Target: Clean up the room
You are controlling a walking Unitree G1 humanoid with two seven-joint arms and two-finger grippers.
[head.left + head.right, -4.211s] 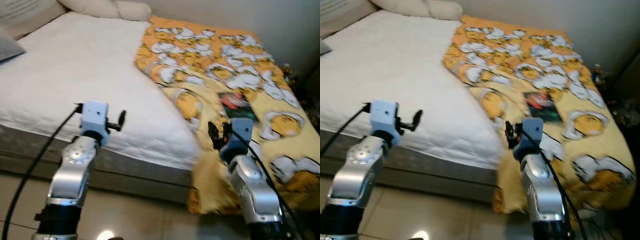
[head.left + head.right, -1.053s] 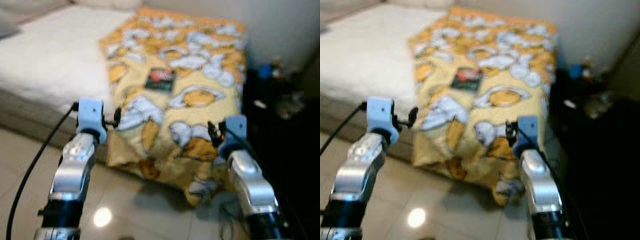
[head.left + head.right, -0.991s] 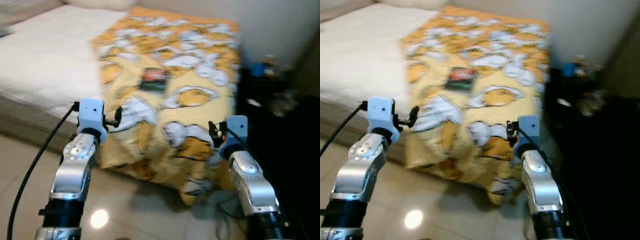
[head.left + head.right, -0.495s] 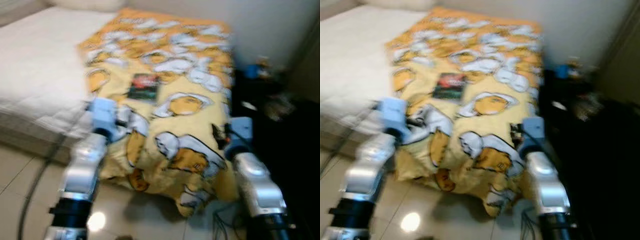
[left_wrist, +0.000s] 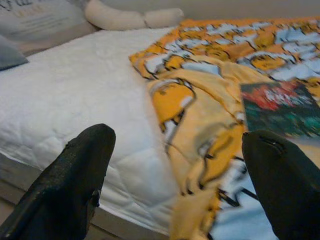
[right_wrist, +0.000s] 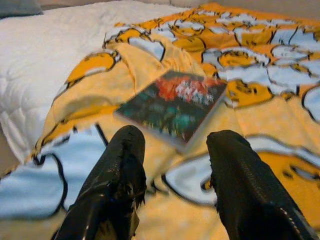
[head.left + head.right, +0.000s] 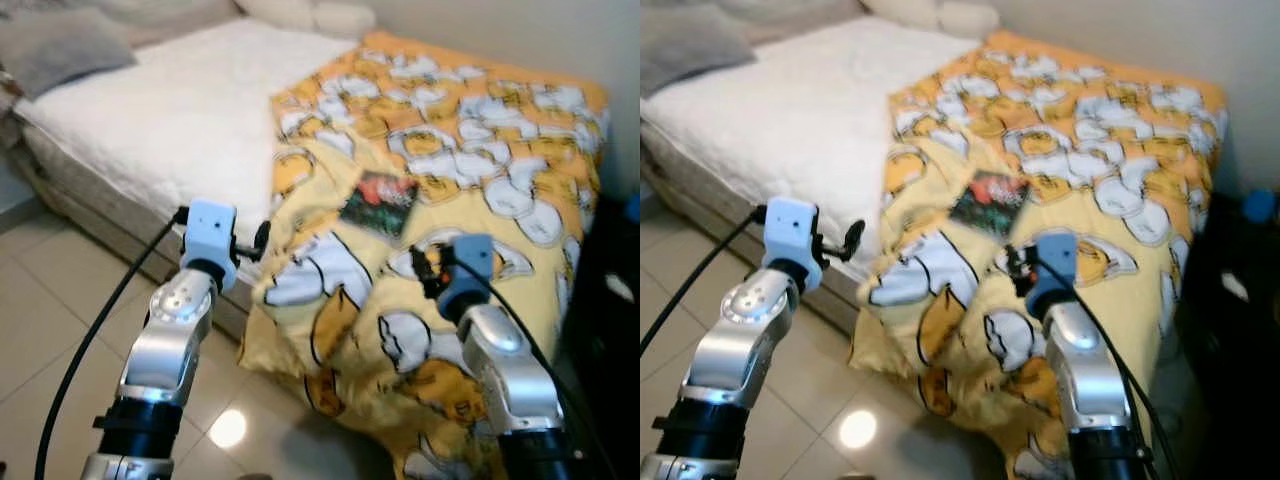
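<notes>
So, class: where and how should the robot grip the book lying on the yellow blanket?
Probably the book's near corner, approached from the bed's foot by the right gripper. It lies flat on the soft blanket, so one finger must slide beneath that edge.

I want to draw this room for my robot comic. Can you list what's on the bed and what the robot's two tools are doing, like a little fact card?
bed: white mattress, pillows at its head
blanket: yellow cartoon blanket over one side, hanging off the edge
book: dark book lying flat on the blanket
left tool: left tool open, raised near the bed's edge
right tool: right tool open, pointing at the book, not touching it
floor: pale tiles
</notes>
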